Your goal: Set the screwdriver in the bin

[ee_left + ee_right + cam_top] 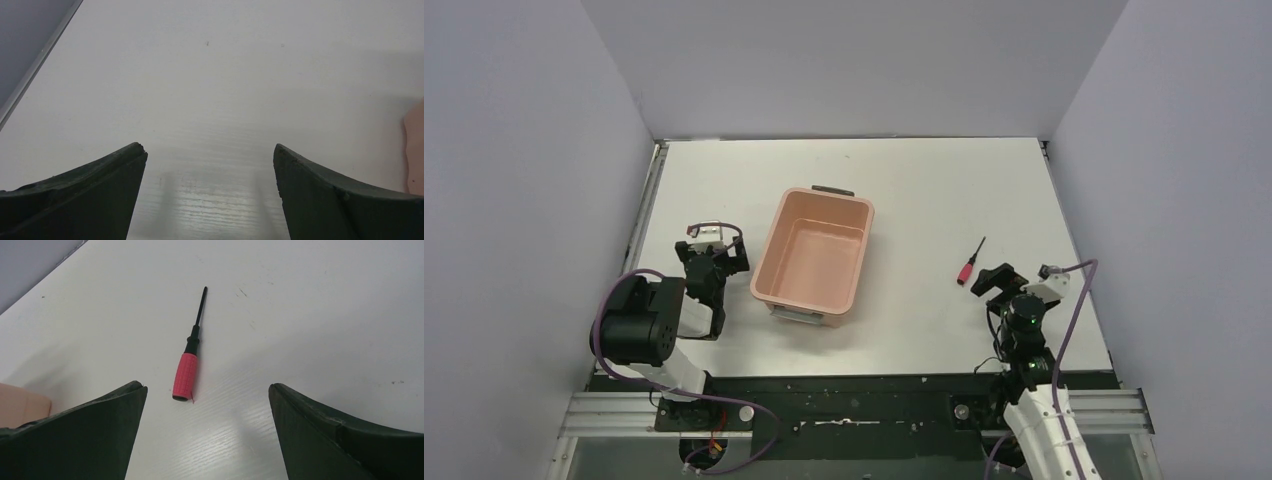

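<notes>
The screwdriver (970, 263), red handle and thin black shaft, lies flat on the white table right of the bin. In the right wrist view the screwdriver (186, 375) lies just ahead of my fingers, handle nearest, shaft pointing away. The salmon-pink bin (813, 256) stands upright and empty at the table's middle; a sliver of it shows in the right wrist view (20, 405) and the left wrist view (415, 150). My right gripper (996, 280) is open and empty just behind the handle. My left gripper (714, 255) is open and empty, left of the bin.
Grey walls close in the table on the left, right and back. A metal rail (649, 205) runs along the table's left edge. The arm bases and cables sit along the near edge (844, 400).
</notes>
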You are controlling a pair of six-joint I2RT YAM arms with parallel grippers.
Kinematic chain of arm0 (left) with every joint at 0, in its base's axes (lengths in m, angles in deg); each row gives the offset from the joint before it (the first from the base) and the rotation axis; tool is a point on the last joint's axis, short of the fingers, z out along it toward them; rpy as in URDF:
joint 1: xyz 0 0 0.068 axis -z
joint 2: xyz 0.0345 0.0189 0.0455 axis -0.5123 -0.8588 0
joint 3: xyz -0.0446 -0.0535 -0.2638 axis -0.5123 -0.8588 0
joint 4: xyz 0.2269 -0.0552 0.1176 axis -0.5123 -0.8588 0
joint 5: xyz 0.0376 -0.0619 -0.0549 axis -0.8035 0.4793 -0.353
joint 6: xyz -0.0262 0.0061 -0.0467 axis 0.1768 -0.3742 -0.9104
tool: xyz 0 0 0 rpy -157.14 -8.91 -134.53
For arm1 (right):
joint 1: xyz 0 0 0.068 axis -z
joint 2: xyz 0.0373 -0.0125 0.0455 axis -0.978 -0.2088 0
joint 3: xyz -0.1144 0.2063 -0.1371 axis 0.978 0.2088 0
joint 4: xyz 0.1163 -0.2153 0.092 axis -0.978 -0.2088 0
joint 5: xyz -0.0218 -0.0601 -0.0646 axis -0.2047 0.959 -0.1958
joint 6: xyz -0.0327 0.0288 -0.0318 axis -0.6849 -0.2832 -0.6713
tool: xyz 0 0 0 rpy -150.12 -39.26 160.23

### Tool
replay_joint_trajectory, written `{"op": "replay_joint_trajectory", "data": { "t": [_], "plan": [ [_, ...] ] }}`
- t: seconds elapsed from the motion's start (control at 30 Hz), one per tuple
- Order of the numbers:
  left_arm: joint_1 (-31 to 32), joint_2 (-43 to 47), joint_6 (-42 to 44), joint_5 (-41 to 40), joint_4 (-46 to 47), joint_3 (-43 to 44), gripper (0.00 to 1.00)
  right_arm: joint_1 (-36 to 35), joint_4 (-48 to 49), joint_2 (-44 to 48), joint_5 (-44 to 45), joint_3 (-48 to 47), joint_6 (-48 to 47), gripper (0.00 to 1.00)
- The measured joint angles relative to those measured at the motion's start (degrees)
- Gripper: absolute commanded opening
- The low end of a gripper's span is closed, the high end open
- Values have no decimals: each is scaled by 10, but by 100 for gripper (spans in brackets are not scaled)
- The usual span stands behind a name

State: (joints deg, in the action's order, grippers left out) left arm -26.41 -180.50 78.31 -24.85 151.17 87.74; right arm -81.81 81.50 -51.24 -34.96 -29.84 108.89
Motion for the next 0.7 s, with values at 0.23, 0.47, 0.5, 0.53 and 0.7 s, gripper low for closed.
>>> {"op": "replay_joint_trajectory", "data": {
  "t": [0.23,0.47,0.5,0.53,0.7],
  "plan": [
    [0,0,0,0,0,0,97,0,-59,-209,1,-186,-29,100],
    [0,0,0,0,0,0,97,-15,-165,-577,-7,-466,-74,100],
    [0,0,0,0,0,0,97,-23,-178,-623,-7,-489,-79,100],
    [0,0,0,0,0,0,97,-30,-191,-661,-6,-503,-84,99],
    [0,0,0,0,0,0,97,-52,-240,-758,-1,-510,-90,90]
  ]
}}
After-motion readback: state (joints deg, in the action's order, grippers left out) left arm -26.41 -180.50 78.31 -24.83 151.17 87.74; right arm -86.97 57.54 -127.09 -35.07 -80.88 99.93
